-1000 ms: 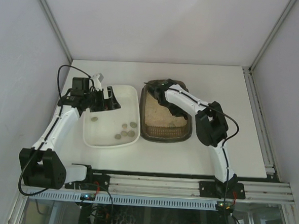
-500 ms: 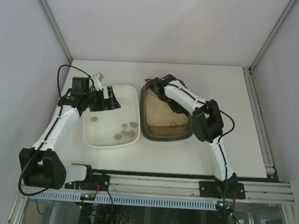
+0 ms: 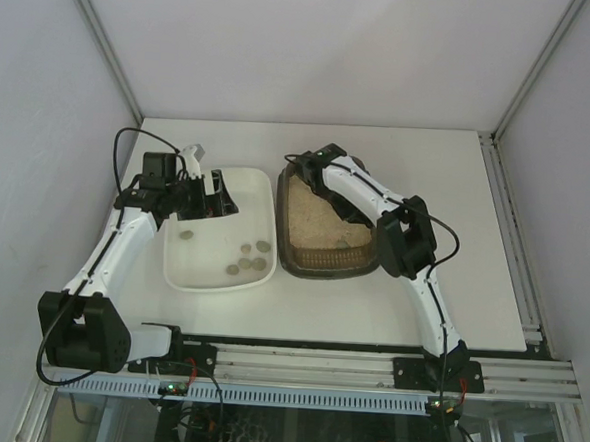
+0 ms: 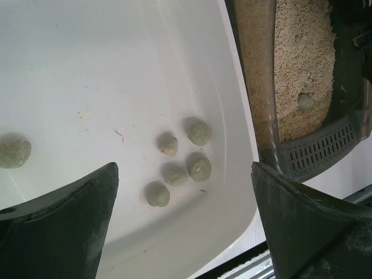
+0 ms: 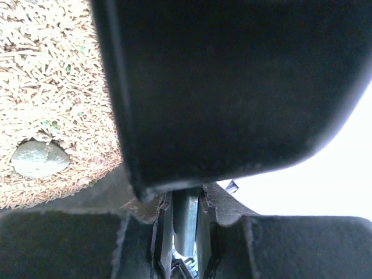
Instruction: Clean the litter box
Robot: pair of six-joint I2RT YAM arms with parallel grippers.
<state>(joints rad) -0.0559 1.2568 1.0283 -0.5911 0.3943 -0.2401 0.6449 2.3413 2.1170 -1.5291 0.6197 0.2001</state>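
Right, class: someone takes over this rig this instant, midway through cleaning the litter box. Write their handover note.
Left hand: open, empty, over the white tray.
Right hand: shut on a thin grey-green handle, at the right side of the litter box.
Done: six clumps lie in the white tray, which sits beside the box.
Left: at least one clump sits on the litter; the right arm hides part of the box.
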